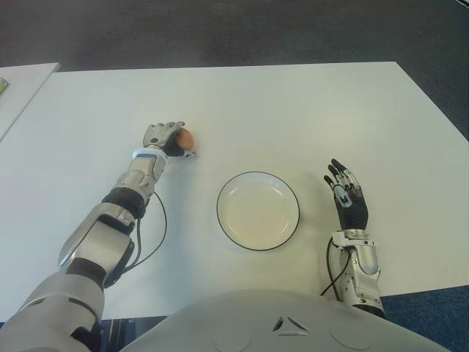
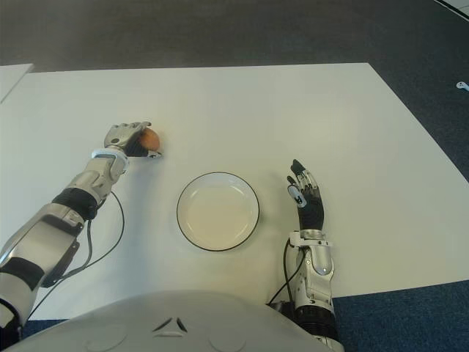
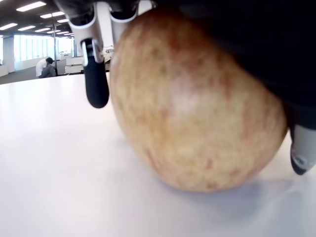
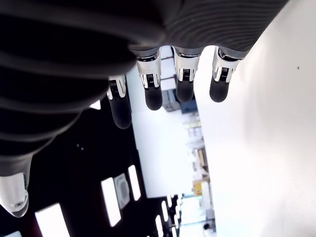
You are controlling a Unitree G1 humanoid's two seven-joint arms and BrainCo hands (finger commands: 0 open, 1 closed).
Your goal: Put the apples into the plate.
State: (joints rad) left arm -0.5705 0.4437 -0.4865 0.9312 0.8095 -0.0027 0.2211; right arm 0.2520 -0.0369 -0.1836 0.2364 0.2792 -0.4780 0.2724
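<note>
White table, left hand clamped on apple at plate's ten o'clock, right hand at three o'clock, fingers spread

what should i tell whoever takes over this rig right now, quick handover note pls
Left hand: fingers curled round the apple, which sits on the table, up and to the left of the plate.
Right hand: open, holding nothing, just right of the plate.
Done: the apple is grasped. It is the only apple in view.
Left: lift it, carry it right and toward the robot, and set it in the plate, which holds nothing yet.
</note>
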